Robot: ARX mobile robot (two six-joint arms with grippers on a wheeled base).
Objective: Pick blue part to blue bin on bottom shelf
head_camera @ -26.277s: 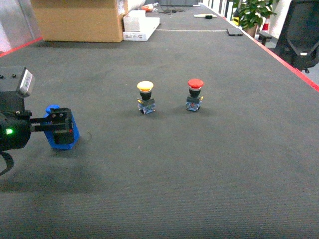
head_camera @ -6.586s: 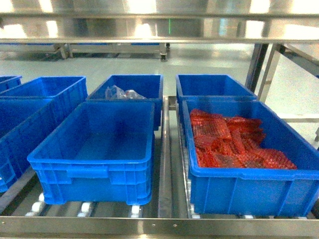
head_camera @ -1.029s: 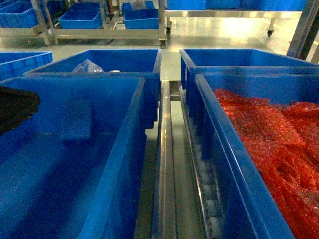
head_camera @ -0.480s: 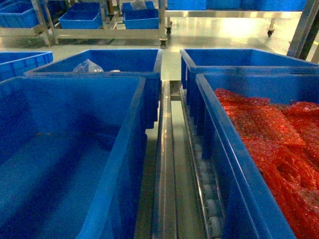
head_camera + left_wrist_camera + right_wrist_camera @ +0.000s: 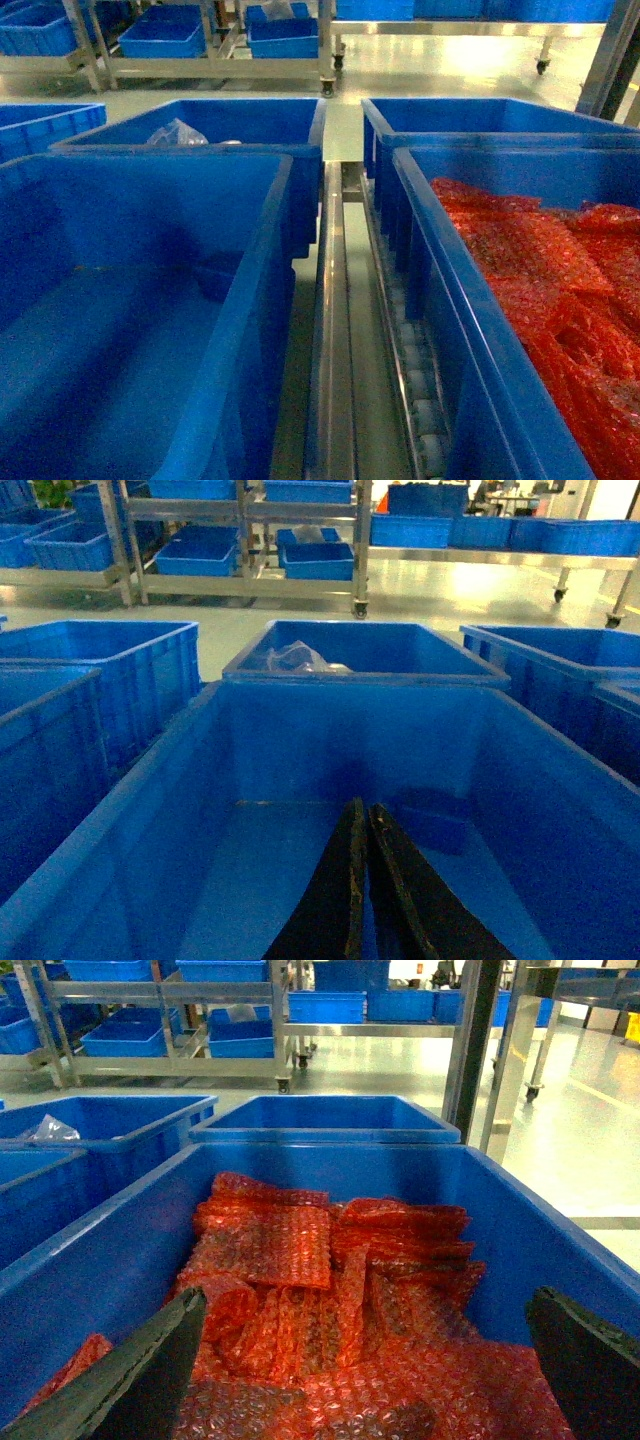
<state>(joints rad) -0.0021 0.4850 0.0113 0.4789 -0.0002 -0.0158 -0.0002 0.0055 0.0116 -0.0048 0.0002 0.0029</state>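
The blue part [image 5: 218, 275] lies on the floor of the near-left blue bin [image 5: 262, 300], close to its far wall. The left wrist view shows the same blue part [image 5: 430, 822] just right of my left gripper [image 5: 362, 806], which hangs shut inside the blue bin [image 5: 160, 780] with nothing between its fingers. My right gripper [image 5: 362, 1305] stands wide open over red bubble wrap [image 5: 300, 1260] in the right-hand bin. The bottom shelf [image 5: 335, 330] shows as a steel rail with white rollers [image 5: 418, 385] between the bins. Neither gripper shows in the head view.
Behind the left bin stands another blue bin [image 5: 250, 125] holding a clear plastic bag [image 5: 176, 132]. To the right, a blue bin [image 5: 450, 300] is full of red bubble wrap [image 5: 540, 270]. More racks with blue bins [image 5: 160, 35] stand across the floor.
One second ago my left gripper was at the left of the head view with the blue part below it. The gripper has since left that view, and the part lies on the bin floor.
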